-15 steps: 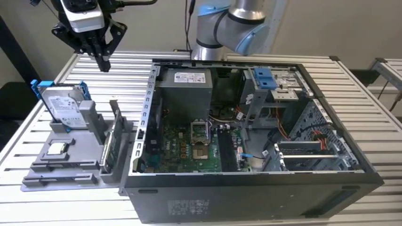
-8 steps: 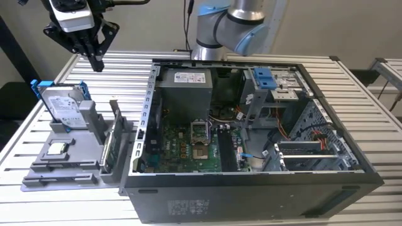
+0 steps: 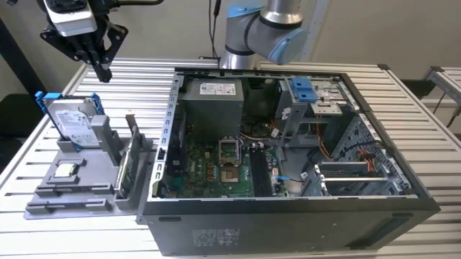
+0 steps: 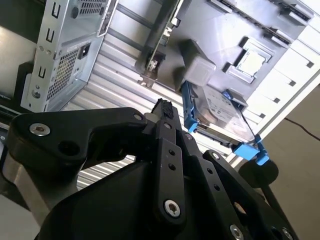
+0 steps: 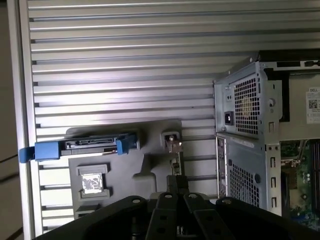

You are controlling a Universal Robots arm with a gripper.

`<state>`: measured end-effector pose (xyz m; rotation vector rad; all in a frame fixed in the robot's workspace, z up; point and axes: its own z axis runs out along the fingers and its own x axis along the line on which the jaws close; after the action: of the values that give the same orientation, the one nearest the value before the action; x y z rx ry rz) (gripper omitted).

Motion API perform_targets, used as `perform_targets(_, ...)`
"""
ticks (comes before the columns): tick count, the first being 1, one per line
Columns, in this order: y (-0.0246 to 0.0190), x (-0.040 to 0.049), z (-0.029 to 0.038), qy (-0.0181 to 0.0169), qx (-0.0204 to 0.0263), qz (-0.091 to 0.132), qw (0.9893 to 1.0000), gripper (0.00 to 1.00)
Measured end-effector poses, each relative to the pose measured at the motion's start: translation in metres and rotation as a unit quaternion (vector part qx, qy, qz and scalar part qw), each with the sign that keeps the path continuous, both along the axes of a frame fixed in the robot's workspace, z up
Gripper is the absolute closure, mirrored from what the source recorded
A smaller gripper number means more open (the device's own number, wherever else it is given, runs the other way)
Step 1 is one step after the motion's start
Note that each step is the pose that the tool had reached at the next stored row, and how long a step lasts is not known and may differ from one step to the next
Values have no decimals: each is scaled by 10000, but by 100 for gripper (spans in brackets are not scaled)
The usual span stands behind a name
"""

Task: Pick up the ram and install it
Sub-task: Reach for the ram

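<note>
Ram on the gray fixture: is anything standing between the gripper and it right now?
Nothing visible does. The gripper hangs high above the gray fixture; the ram lies uncovered in its edge slot. The upright hard drive and green card stand apart from that slot.

Ram: I cannot locate it with certainty. In the exterior view the thin boards standing edge-on in the grey holder [image 3: 86,181] are too small to tell apart. The picture's edge cuts off the upper body of the gripper [image 3: 105,74] and the arm [image 3: 277,43]. In the first wrist view the computer case [image 5: 265,165] runs off the edge, and the gripper's body hides part of the holder.
</note>
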<state>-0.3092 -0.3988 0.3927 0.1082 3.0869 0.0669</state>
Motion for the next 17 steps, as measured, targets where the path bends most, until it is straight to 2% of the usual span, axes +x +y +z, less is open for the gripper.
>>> perform_targets(17,0,-255,-1,-14,-1,0,10000,89)
